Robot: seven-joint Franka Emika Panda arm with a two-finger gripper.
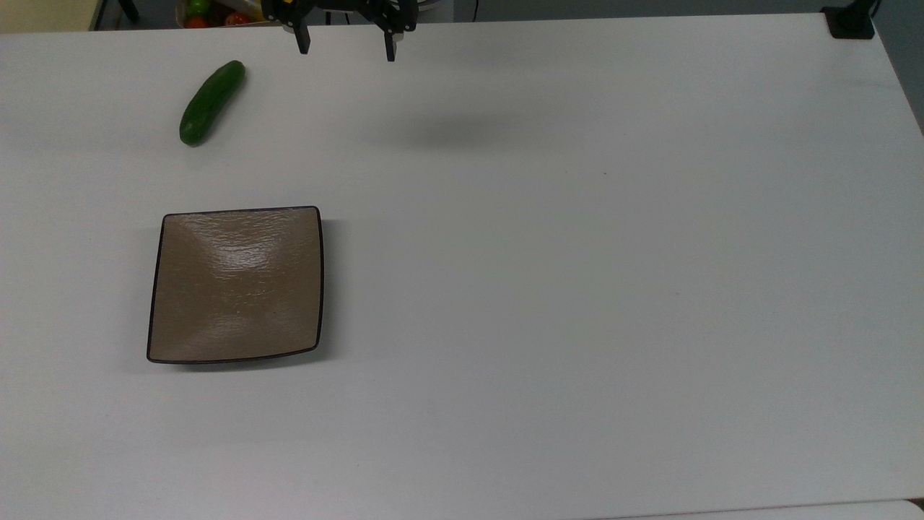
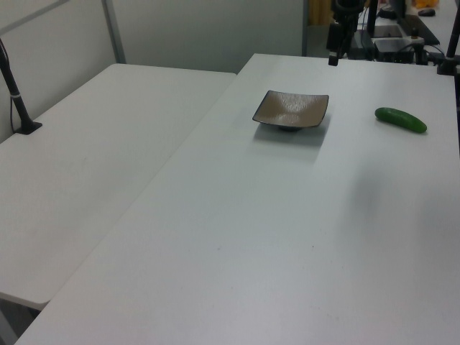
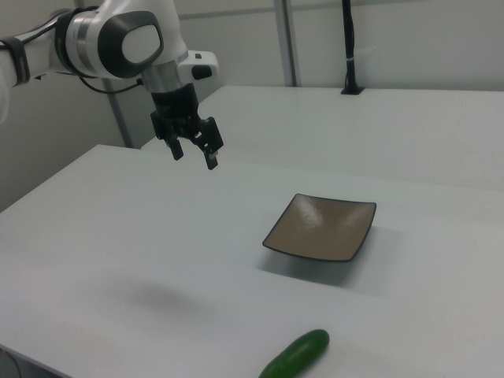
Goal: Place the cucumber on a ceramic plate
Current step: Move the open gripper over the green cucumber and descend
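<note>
- Hanging high over the white table [image 1: 577, 289], your gripper [image 1: 347, 45] has its two dark fingers spread wide with nothing between them; you can see both fingertips pointing down at the upper edge of the top view, and in the right view the gripper [image 3: 194, 153] sits in the air at the end of the white arm [image 3: 118, 39].
- You will find a soft grey shadow [image 1: 440, 131] on the table, on the top view's right of the ceramic plate and further up the picture than it.
- Taking the ceramic plate [image 1: 236, 284] as your landmark: it lies flat on the table, square, glossy brown-taupe with a thin dark rim, and nothing rests on it. The gripper is well apart from it, up the picture and a little to the top view's right.
- Your cucumber [image 1: 211, 102] lies on the bare table, well apart from the plate, straight up the picture from the plate's left half in the top view. It is dark green, lying slantwise, and touches neither plate nor gripper.
- From the left view you see the cucumber [image 2: 400, 119] to the right of the plate [image 2: 291, 111]; from the right view the cucumber [image 3: 298, 357] lies nearer the camera than the plate [image 3: 321, 227], at the bottom edge.
- Beyond the plate in the left view's left, a second white table [image 2: 86, 158] adjoins yours.
</note>
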